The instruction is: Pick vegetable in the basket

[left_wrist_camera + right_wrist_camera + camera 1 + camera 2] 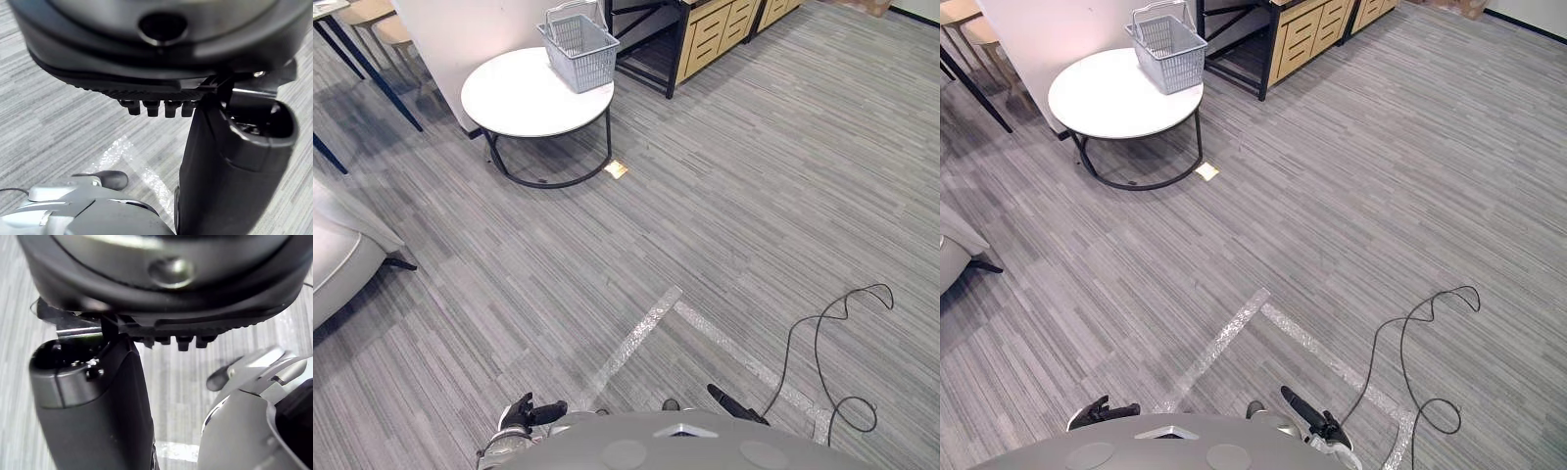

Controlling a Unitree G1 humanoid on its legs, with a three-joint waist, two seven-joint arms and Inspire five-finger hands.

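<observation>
- The grey basket (579,51) stands upright on the round white worktop (514,98), mouth up and handles raised, far ahead of the fingers.
- The left hand (527,413) and right hand (1306,413) hang low, fingers released.

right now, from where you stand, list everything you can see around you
basket: one, grey plastic, on the round table's far right edge
round table: one, white top, black frame, far left
drawer cabinets: two, light wood, far side, right of the table
square piece: one, yellowish, on the carpet by the table's base
tape strips: two, pale, meeting on the carpet close in front
seat: one, pale grey, left edge
left robot hand: dark, low, open
right robot hand: dark, low, open
</observation>
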